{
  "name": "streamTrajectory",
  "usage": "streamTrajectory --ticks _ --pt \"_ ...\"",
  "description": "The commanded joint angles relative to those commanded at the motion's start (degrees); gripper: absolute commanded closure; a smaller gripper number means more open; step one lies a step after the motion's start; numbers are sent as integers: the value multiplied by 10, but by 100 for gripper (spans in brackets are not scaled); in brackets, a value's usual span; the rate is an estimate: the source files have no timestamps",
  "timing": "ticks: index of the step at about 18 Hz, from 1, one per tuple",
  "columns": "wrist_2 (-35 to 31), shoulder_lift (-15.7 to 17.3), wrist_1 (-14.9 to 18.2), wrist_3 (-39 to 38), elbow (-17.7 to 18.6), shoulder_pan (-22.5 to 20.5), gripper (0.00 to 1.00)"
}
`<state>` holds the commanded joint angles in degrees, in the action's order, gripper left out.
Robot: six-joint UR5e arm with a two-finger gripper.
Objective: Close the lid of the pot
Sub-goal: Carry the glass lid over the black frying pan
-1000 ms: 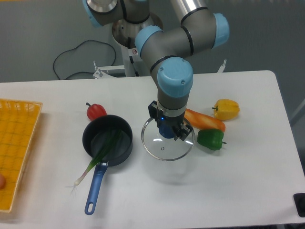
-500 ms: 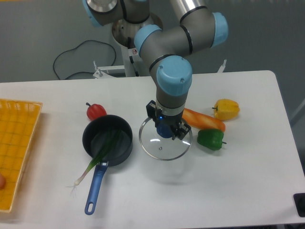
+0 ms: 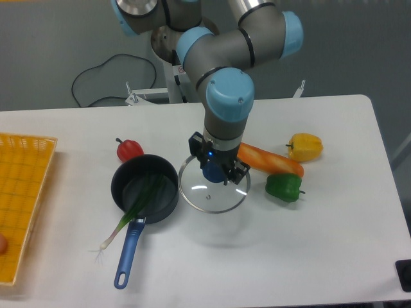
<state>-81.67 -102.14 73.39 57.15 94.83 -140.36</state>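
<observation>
- One robot arm reaches down over a white table (image 3: 321,244), and its gripper (image 3: 214,172) is clamped on the blue knob of the pot lid (image 3: 212,190), holding the lid level above the tabletop; a soft shadow lies on the table below it.
- Lid position: the round glass lid hangs just right of the pot (image 3: 145,187), at about 3 o'clock from it, with its left rim nearly meeting the pot's right wall.
- Pot position: the dark pot sits left of centre, uncovered, its blue handle (image 3: 129,249) pointing toward 6 o'clock.
- A green onion (image 3: 131,215) lies across the pot, leaves inside, white root end out over the rim toward 7 o'clock.
- Other items: a red pepper (image 3: 129,149) at 11 o'clock from the pot; a baguette (image 3: 270,160), a green pepper (image 3: 284,187) and a yellow pepper (image 3: 304,146) to the right of the lid; a yellow basket (image 3: 22,199) at the far left edge.
- Step in hand, as I judge it: carrying the lifted lid sideways to the pot.
- Next move, as I judge it: keep travelling toward 9 o'clock until the lid is centred over the pot, then lower it level; the onion over the rim may stop it seating flat.
- Change from the earlier frames: the gripper and lid have shifted left, away from the baguette and green pepper, closing the gap to the pot; everything else is unmoved.
</observation>
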Motion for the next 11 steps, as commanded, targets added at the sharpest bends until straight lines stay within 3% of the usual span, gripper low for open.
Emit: streamTrajectory --ticks 6,11 --pt "29 -3 -12 -100 1 28 57" --pt "91 -3 -14 -154 1 32 55"
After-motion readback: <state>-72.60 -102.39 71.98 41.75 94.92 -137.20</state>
